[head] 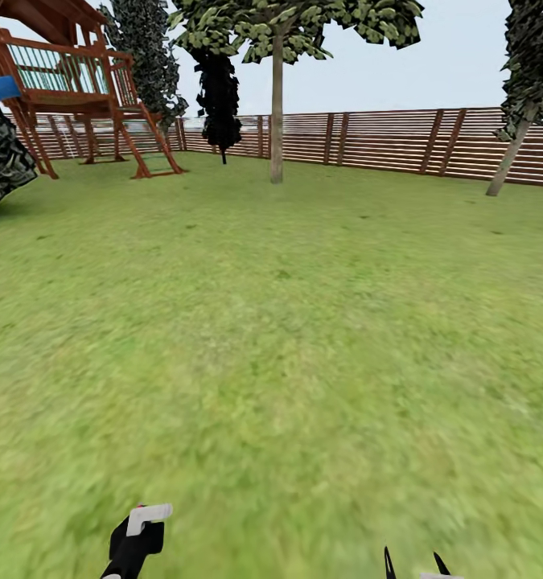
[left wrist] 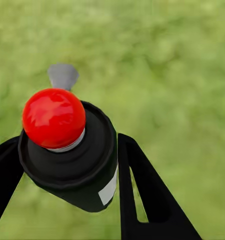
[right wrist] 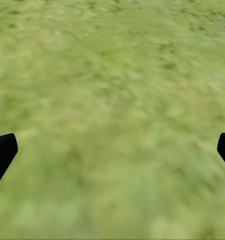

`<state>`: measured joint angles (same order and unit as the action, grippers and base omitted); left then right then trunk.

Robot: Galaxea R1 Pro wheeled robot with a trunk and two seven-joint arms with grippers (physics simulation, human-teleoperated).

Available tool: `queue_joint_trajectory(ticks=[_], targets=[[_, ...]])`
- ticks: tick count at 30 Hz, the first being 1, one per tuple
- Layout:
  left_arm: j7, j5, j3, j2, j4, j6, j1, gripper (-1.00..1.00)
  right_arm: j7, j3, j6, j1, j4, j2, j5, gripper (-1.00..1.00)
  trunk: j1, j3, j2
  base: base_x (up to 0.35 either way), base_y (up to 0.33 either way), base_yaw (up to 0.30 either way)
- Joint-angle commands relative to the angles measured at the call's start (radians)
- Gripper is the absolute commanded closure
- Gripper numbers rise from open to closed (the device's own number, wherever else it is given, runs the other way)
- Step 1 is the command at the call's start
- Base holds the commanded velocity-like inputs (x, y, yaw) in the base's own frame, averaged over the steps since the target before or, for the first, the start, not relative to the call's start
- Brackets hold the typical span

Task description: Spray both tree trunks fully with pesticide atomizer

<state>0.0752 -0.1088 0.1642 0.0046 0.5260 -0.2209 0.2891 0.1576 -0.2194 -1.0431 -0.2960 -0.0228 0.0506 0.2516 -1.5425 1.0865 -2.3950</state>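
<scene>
Left gripper (left wrist: 67, 165) clamps atomizer (left wrist: 72, 150), white label (left wrist: 108, 190) unreadable

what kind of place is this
A fenced back garden, most likely: a green lawn, a brown slatted wooden fence along the far edge, trees and a wooden play structure.

The floor (head: 287, 338) is a wide green lawn, blurry and open in the middle. At its far edge stand several trees: one trunk (head: 277, 112) is upright, another trunk (head: 508, 157) leans. A wooden play tower (head: 78, 96) stands on the grass at the far left, near a dark bush (head: 2, 157). A brown slat fence (head: 384, 141) closes the lawn behind.
</scene>
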Motion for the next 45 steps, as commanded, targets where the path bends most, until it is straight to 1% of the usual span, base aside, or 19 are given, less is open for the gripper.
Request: queue_joint_trajectory(ticks=[1,45], targets=[[0.000,0.000,0.000,0.000,0.000,0.000,0.000,1.00,-0.001,0.000,0.000,0.000,0.000,0.000,0.000,-1.00,0.000,0.000,0.000,0.340,0.000,0.000],[0.000,0.000,0.000,0.000,0.002,0.000,0.000,1.00,0.000,0.000,0.000,0.000,0.000,0.000,0.000,-1.00,0.000,0.000,0.000,0.340,0.000,0.000]])
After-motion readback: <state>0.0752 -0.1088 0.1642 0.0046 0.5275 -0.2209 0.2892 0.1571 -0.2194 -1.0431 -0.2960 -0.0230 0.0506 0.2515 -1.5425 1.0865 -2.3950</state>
